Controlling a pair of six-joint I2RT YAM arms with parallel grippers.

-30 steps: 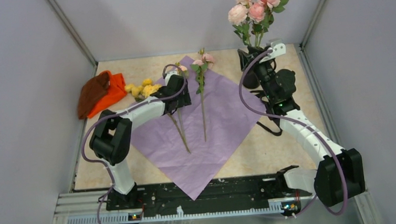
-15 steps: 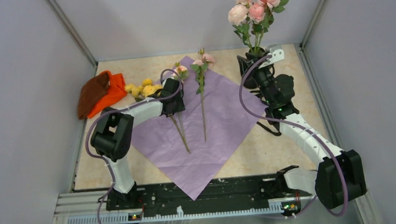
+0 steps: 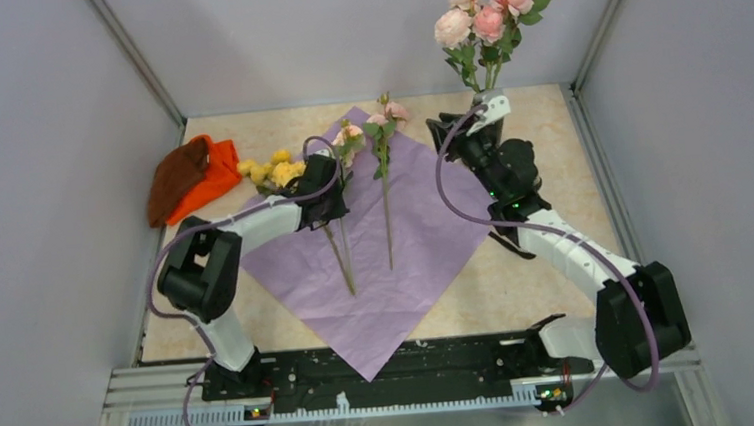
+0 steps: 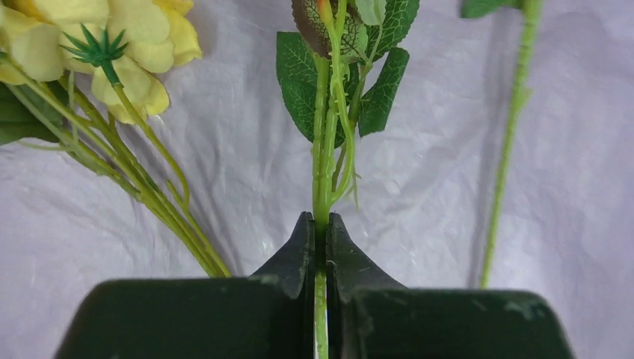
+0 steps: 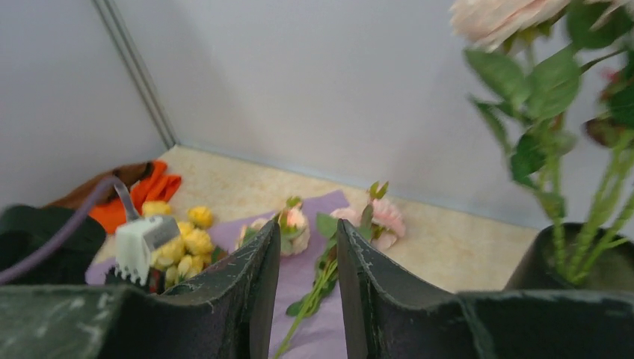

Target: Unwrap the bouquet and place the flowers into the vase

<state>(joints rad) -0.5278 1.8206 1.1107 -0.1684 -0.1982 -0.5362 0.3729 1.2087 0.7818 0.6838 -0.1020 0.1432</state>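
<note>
clamping the left gripper [image 4: 320, 224] tight on 1 flower stem [image 4: 321, 161] just under the leaves [image 4: 297, 97], flat on the lilac paper [image 4: 448, 187]. hanging the right gripper [image 5: 305, 239] half apart, empty, beside the vase [image 5: 557, 262] already holding several flowers [image 3: 488, 20]. guessing light, bendy, slippery, so gripping low.

vase [image 5: 542, 269] cut off at right edge — flowers [image 5: 501, 15] above blurred, cropped

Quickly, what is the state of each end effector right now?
Left end effector: closed on a flower stem.
Right end effector: open, holding nothing.
</note>
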